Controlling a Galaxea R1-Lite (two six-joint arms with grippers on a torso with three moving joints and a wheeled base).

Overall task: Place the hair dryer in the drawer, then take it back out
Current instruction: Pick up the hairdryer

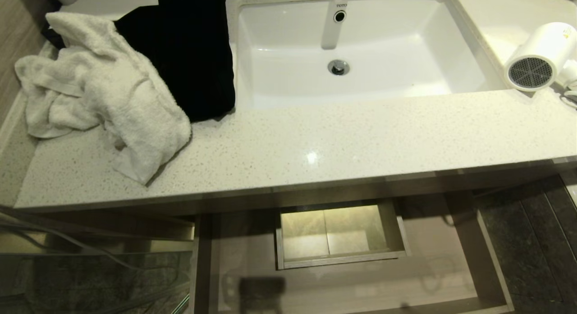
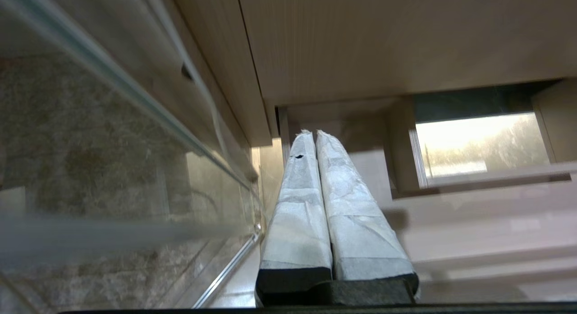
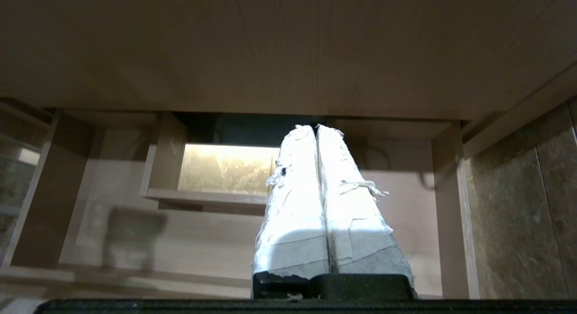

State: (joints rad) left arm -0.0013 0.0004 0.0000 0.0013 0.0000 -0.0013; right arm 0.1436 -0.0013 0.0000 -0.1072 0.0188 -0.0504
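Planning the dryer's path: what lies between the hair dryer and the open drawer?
In the head view, only bare speckled countertop and its front edge separate the hair dryer from the drawer.

Left claw (image 2: 314, 133), right claw (image 3: 315, 127) closed

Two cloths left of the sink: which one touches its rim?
The black cloth; its edge meets the sink rim, while the white towel lies farther left.

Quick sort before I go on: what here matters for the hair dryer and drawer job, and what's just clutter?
Belongs to the job:
- hair dryer, on the countertop right of the sink
- drawer, pulled open below, nothing in it
- left gripper, shut
- right gripper, shut

Just lying about:
- white towel
- black cloth
- faucet
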